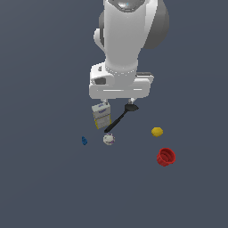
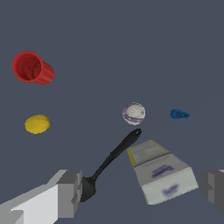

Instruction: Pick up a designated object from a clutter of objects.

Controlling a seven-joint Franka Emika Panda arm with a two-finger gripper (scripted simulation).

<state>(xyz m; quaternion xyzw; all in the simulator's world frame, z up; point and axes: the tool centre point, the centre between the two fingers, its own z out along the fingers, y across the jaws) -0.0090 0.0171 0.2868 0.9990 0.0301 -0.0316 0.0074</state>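
The black utensil (image 1: 119,119) lies on the floor, its oval head (image 1: 131,107) towards the arm and its thin handle running away to the whitish ball (image 1: 108,139). The white-and-yellow box (image 1: 101,115) lies right beside the handle. My gripper (image 1: 118,101) is open and empty, standing over the box and the utensil's head. In the wrist view the utensil (image 2: 111,157) and the box (image 2: 159,170) lie between my spread fingers (image 2: 65,194), and the head (image 2: 87,189) is next to one finger. The gripper (image 2: 141,190) holds nothing.
A red cup (image 1: 165,156) stands upright at the exterior view's right, with a yellow lump (image 1: 156,132) near it. A tiny blue piece (image 1: 84,140) sits left of the ball. In the wrist view: cup (image 2: 33,68), lump (image 2: 37,124), ball (image 2: 134,113), blue piece (image 2: 179,114).
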